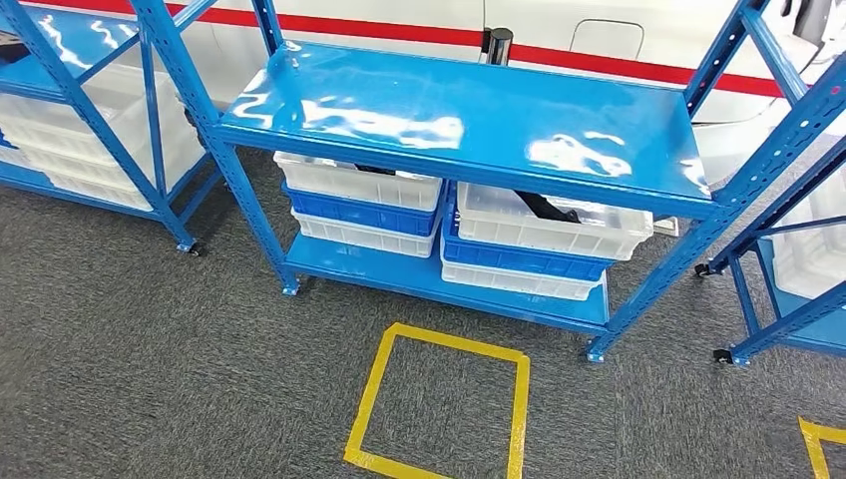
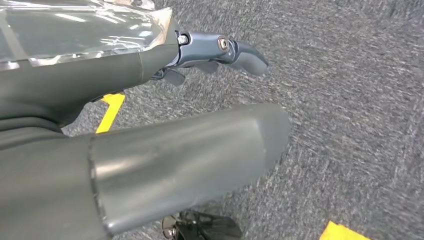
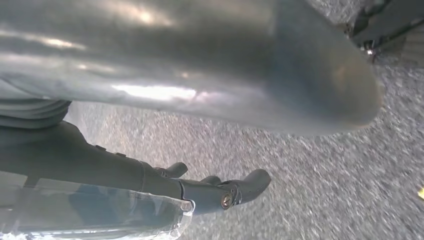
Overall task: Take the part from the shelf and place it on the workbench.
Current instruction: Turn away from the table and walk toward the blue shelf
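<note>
Part (image 1: 547,208): dark, elongated, lying in the top white bin (image 1: 551,228) of the right-hand stack on the blue shelf (image 1: 459,125), lower tier; long axis runs roughly left-right across the bin, tilted, and which end leads cannot be told. Both hands hang over grey carpet, well apart from it: left hand (image 2: 220,52) and right hand (image 3: 215,190) each hold nothing, fingers loosely extended. Judged: the bin lies ahead and right, so the right hand is nearer.
</note>
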You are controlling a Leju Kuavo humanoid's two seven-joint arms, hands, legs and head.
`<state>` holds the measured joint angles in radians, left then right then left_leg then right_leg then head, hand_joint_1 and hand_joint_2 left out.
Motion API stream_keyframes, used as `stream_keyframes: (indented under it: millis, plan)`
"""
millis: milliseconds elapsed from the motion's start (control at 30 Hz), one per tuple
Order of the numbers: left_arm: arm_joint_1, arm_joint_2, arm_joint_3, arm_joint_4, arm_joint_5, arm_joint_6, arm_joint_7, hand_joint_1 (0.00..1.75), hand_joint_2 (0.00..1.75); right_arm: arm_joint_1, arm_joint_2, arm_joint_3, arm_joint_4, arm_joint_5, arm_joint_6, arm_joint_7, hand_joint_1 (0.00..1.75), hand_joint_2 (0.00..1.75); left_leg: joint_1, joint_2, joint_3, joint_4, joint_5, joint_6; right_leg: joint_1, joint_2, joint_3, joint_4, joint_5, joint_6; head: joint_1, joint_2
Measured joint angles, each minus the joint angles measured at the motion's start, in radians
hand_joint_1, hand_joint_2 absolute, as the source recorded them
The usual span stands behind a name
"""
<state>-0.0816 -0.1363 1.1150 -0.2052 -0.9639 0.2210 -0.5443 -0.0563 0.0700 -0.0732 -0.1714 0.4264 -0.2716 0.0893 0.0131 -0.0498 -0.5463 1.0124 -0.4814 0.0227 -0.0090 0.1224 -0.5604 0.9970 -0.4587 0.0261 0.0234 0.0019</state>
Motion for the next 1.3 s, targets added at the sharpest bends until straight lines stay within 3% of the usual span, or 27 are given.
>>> stream_keyframes:
  millis: [33,100,167,233,267,300,367,433,500,533,600,667,733,767,800,900,967,1033,1167,1300]
  plan:
    - [-0.001,-0.001,0.000,0.000,0.000,0.000,0.000,0.00,0.00,0.001,-0.001,0.000,0.000,0.001,0.000,0.000,0.00,0.00,-0.001,0.010,0.002,-0.006,0.005,0.006,-0.001,-0.005,-0.005,0.003,-0.001,0.005,0.000,0.000]
    - [-0.002,-0.003,0.000,0.000,0.001,0.002,0.001,0.00,0.00,0.000,-0.002,0.000,0.000,0.003,0.000,0.000,0.00,0.00,0.001,0.034,0.006,-0.020,0.014,0.019,0.000,-0.050,-0.033,0.054,-0.030,0.008,0.002,0.000]
    - [0.000,-0.002,0.000,0.000,0.001,0.005,0.002,0.00,0.00,-0.003,-0.003,0.000,0.000,0.004,0.000,-0.001,0.00,0.00,0.000,0.061,0.005,-0.023,0.016,0.024,-0.002,-0.098,-0.097,0.181,-0.093,0.003,0.005,0.000]
    - [0.001,-0.002,0.000,0.000,-0.001,0.007,0.001,0.00,0.00,-0.003,-0.004,0.000,0.000,0.001,0.001,-0.002,0.00,0.00,-0.002,0.090,0.003,-0.023,0.015,0.024,-0.006,-0.110,-0.146,0.284,-0.129,0.011,0.005,0.000]
    - [0.001,-0.003,0.000,0.000,-0.004,0.007,0.001,0.00,0.00,-0.001,-0.006,0.000,0.000,-0.001,0.001,-0.002,0.00,0.00,-0.002,0.102,0.003,-0.023,0.014,0.024,-0.009,-0.113,-0.142,0.282,-0.124,0.020,0.005,0.000]
    - [0.001,-0.004,0.000,0.000,-0.007,0.005,0.000,0.00,0.00,0.000,-0.007,0.000,0.000,-0.003,0.001,-0.002,0.00,0.00,-0.001,0.115,0.004,-0.023,0.013,0.022,-0.012,-0.120,-0.114,0.234,-0.103,0.032,0.006,0.000]
    - [0.001,-0.005,0.000,0.000,-0.012,0.001,0.000,0.00,0.00,0.000,-0.009,-0.001,0.000,-0.004,0.001,-0.002,0.00,0.00,-0.002,0.137,0.009,-0.020,0.008,0.012,-0.017,-0.161,-0.030,0.085,-0.050,0.048,0.006,0.000]
    - [0.000,-0.003,0.000,0.000,-0.014,-0.002,0.000,0.00,0.00,-0.004,-0.008,-0.001,0.000,-0.004,0.000,-0.001,0.00,0.00,-0.006,0.157,0.016,-0.017,0.000,-0.002,-0.015,-0.194,0.012,0.005,-0.020,0.038,0.004,0.000]
    - [-0.004,-0.002,-0.001,0.000,-0.014,-0.003,0.001,0.00,0.00,-0.004,-0.008,-0.001,0.000,-0.004,-0.002,0.001,0.00,0.00,-0.006,0.177,0.026,-0.018,-0.006,-0.015,-0.010,-0.183,0.008,0.002,-0.014,0.017,0.002,0.000]
    - [-0.006,-0.002,-0.001,0.000,-0.014,-0.003,0.002,0.00,0.00,-0.004,-0.008,-0.001,0.000,-0.003,-0.003,0.002,0.00,0.00,-0.003,0.177,0.029,-0.016,-0.009,-0.022,-0.014,-0.172,0.008,0.001,-0.012,0.008,0.001,0.000]
    - [-0.009,0.000,-0.001,0.000,-0.014,-0.002,0.003,0.00,0.00,-0.004,-0.008,-0.002,0.000,0.001,-0.008,0.005,0.00,0.00,0.004,0.133,0.016,0.023,-0.044,-0.034,-0.020,-0.154,0.010,-0.001,-0.008,-0.007,0.000,0.000]
    - [-0.007,0.001,-0.001,0.000,-0.015,-0.001,0.005,0.00,0.00,-0.004,-0.006,-0.002,0.000,0.010,-0.017,0.008,0.00,0.00,0.007,0.070,-0.039,0.144,-0.117,-0.039,-0.019,-0.140,0.009,-0.001,-0.004,-0.018,-0.001,0.000]
    - [-0.004,0.001,-0.001,0.000,-0.014,0.000,0.008,0.00,0.00,-0.004,-0.004,-0.002,0.000,0.016,-0.025,0.014,0.00,0.00,0.007,0.049,-0.103,0.267,-0.168,-0.039,-0.014,-0.127,0.006,0.000,-0.002,-0.023,-0.001,0.000]
    - [-0.003,0.001,-0.001,0.000,-0.014,0.001,0.009,0.00,0.00,-0.004,-0.004,-0.002,0.000,0.017,-0.027,0.017,0.00,0.00,0.007,0.047,-0.118,0.288,-0.163,-0.037,-0.012,-0.120,0.006,0.000,-0.002,-0.023,-0.001,0.000]
    - [-0.002,0.001,0.000,0.000,-0.014,0.002,0.011,0.00,0.00,-0.003,-0.004,-0.002,0.000,0.017,-0.028,0.019,0.00,0.00,0.007,0.047,-0.113,0.268,-0.138,-0.035,-0.011,-0.115,0.008,0.001,-0.002,-0.023,-0.001,0.000]
    - [-0.003,0.001,0.000,0.000,-0.013,0.004,0.019,0.00,0.00,-0.004,-0.003,-0.001,0.000,0.023,-0.028,0.024,0.00,0.00,0.006,0.042,-0.035,0.079,-0.026,-0.023,-0.007,-0.101,0.010,0.003,-0.004,-0.020,-0.001,0.000]
    - [-0.003,-0.001,0.000,0.000,-0.012,0.004,0.023,0.00,0.87,-0.005,-0.002,0.000,0.000,0.028,-0.025,0.026,0.00,0.00,0.003,0.039,-0.006,0.005,0.002,-0.017,0.002,-0.097,0.004,0.006,-0.007,-0.016,0.000,0.000]
    - [-0.003,-0.004,0.000,0.000,-0.012,0.005,0.025,0.00,1.75,-0.005,-0.003,0.000,0.000,0.033,-0.023,0.027,0.00,0.00,-0.002,0.040,-0.006,-0.003,0.004,-0.015,0.006,-0.095,-0.003,0.006,-0.010,-0.014,0.001,0.000]
    - [-0.003,-0.007,0.000,0.000,-0.011,0.009,0.028,0.00,1.75,-0.005,-0.004,0.001,0.000,0.035,-0.021,0.027,0.00,1.75,-0.015,0.041,-0.006,-0.003,0.005,-0.004,0.001,-0.096,-0.003,0.005,-0.008,-0.002,0.000,0.000]
    - [-0.003,-0.009,0.000,0.000,-0.014,0.012,0.035,0.00,1.75,-0.005,-0.004,0.002,0.000,0.037,-0.019,0.027,0.00,1.75,-0.021,0.041,-0.007,-0.002,0.007,0.002,-0.003,-0.096,0.001,0.003,-0.005,0.004,0.000,0.000]
